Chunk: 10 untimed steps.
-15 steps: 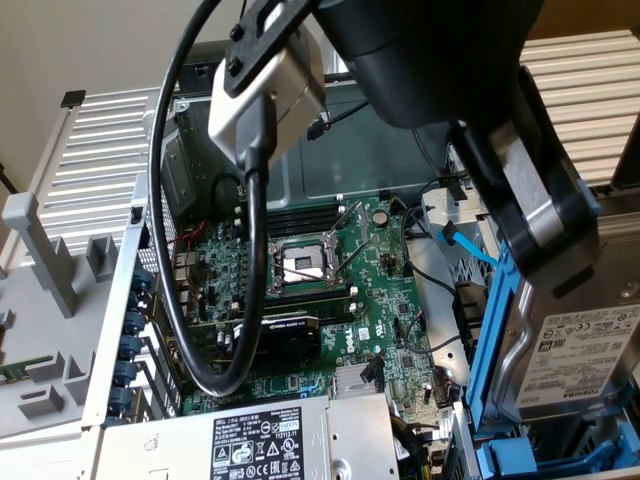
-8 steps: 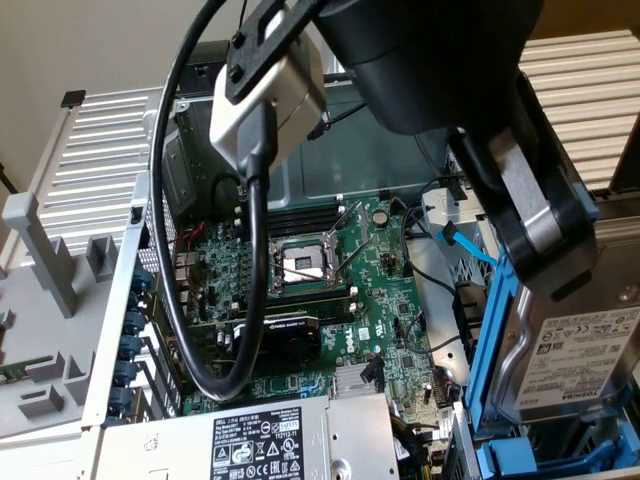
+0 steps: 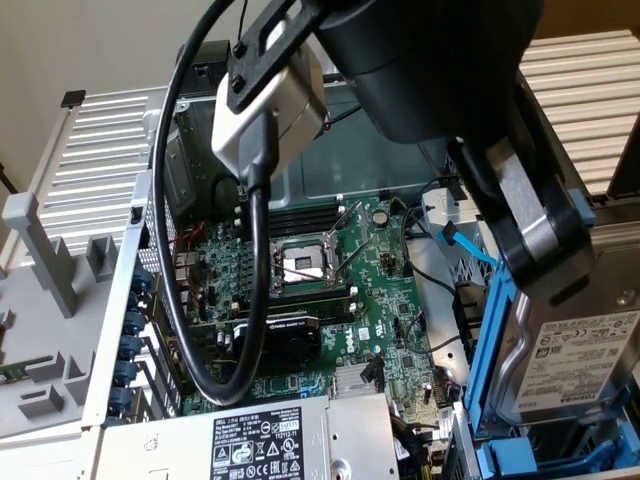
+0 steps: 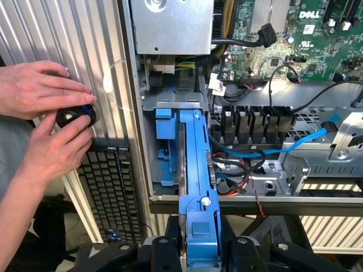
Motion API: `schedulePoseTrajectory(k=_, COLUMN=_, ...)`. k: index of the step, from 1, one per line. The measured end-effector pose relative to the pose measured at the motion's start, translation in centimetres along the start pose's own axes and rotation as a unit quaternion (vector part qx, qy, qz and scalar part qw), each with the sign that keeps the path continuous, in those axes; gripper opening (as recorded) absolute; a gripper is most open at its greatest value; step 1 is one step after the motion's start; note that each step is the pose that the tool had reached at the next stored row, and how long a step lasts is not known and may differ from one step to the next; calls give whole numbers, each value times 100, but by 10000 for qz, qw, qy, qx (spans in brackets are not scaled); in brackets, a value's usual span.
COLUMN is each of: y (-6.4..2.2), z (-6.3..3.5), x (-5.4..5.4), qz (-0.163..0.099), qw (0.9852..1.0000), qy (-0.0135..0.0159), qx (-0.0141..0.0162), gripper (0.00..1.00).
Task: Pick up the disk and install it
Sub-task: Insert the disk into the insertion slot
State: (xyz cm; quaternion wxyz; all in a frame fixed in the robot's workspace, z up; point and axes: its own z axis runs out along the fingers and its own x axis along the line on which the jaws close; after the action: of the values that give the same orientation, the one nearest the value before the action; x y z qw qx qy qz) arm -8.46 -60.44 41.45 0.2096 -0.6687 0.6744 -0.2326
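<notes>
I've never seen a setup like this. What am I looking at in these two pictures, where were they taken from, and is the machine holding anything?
This is a robot arm working over an open computer case. One picture comes from a camera standing apart from the arm. The other comes from a camera on the arm's wrist, looking out past its jaws.

The exterior view shows the green motherboard and the silver power supply box. On that view's right is the disk, a grey hard drive with a white label in a blue carrier. The jaws are closed on it.

In the wrist view the disk appears edge-on at the metal drive bay. Beside the case, a person's hands hold a small black round object near a keyboard.
</notes>
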Motion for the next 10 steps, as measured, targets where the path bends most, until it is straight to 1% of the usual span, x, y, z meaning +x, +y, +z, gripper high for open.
schedulePoseTrajectory(k=10, y=11, z=13, x=-26, qz=0, qw=10000, qy=0, qx=0, gripper=37)
